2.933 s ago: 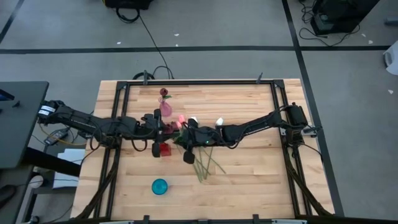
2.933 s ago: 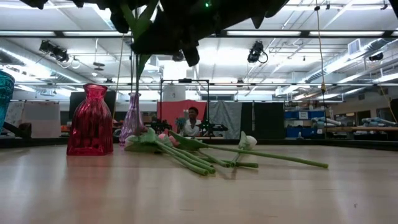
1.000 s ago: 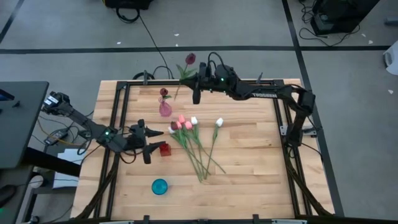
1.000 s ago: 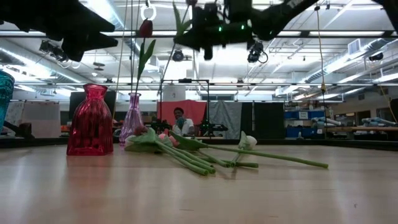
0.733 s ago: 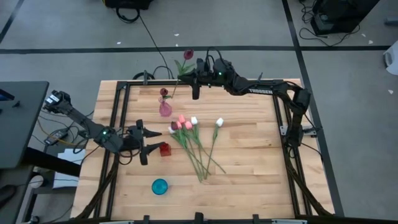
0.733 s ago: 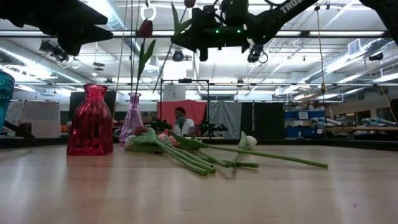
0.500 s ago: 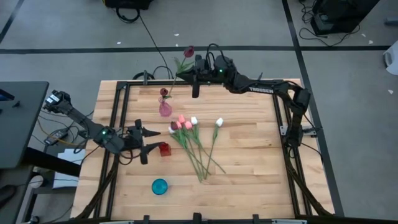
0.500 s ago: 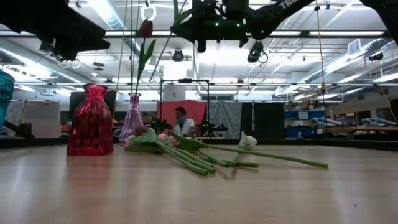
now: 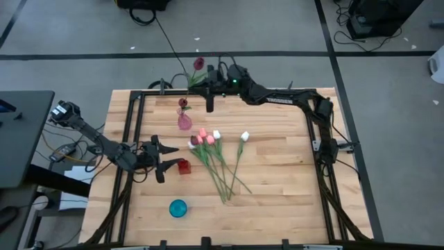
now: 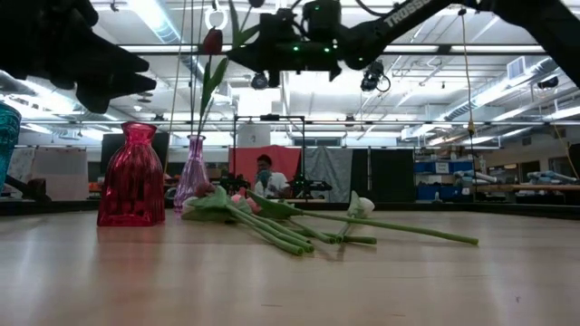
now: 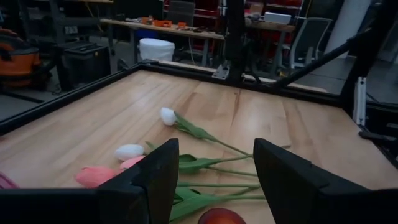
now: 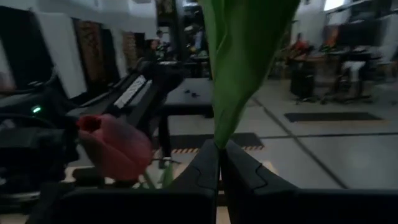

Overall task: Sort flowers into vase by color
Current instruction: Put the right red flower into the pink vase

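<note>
Leftward along the frame's top edge, the right tool (image 9: pixel 210 90) has carried its pinched maroon tulip (image 9: pixel 198 64) toward the pink vase (image 9: pixel 184 121). Lower the stem end straight into the neck, slowly. The left tool (image 9: pixel 158 160), jaws spread, waits by the red vase (image 9: pixel 183 167); most of the other flowers (image 9: pixel 220 156) lie mid-desk.

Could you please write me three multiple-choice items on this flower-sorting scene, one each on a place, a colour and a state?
1. Where is the right gripper?
A. over the table's far edge, beside the pink vase
B. over the teal vase
C. low among the flowers lying on the table

2. What colour is the head of the tulip it holds?
A. white
B. dark maroon
C. yellow

3. How is the left gripper, next to the red vase?
A. shut on a stem
B. shut on the red vase
C. open, holding nothing

Answers: 1 A, the high view shows it at the far edge near the pink vase. 2 B, the head is dark red. 3 C, the left wrist view shows its fingers spread with nothing between.
</note>
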